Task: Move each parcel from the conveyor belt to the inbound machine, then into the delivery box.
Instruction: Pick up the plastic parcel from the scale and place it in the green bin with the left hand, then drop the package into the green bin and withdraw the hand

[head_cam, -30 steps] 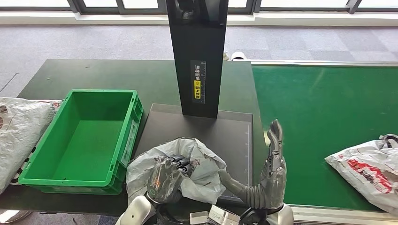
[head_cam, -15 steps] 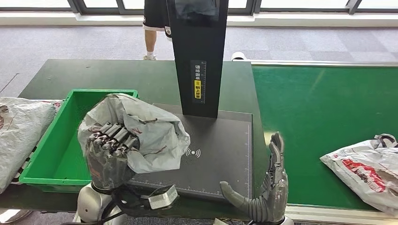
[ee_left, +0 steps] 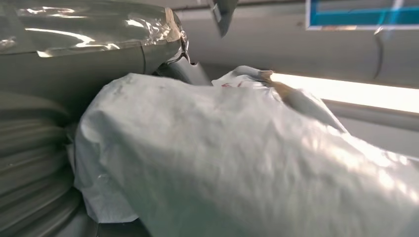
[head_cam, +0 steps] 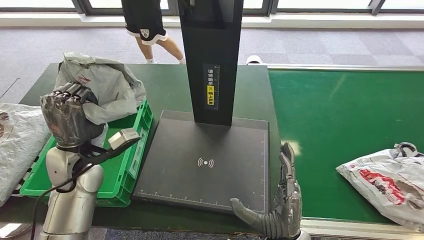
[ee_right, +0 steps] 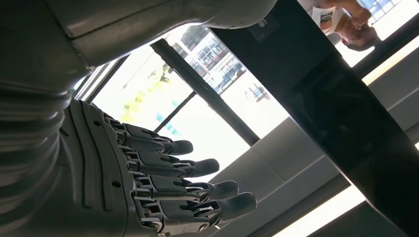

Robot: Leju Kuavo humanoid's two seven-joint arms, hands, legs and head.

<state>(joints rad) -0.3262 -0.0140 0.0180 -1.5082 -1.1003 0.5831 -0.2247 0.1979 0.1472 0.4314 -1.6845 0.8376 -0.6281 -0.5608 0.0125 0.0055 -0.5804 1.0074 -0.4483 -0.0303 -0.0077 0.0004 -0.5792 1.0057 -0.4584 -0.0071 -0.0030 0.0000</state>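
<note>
While the left hand (head_cam: 67,112) is gripping a crumpled grey parcel (head_cam: 102,90) with fingers curled tight into the plastic, the bag is hanging above the far left corner of the green delivery box (head_cam: 131,145), bulk spilling toward the box's far rim. Box cavity is lying straight below and slightly nearer the robot than the parcel, so the drop looks like a short lowering and letting go. Right hand (head_cam: 280,205) is idling at the near edge of the inbound machine's black scan pad (head_cam: 210,165), fingers spread, holding nothing. Next red-printed parcel (head_cam: 390,182) is lying on the green conveyor belt (head_cam: 345,115), well to the right, nearer the right hand. Another grey bag (head_cam: 17,137) is lying on the table left of the box.
</note>
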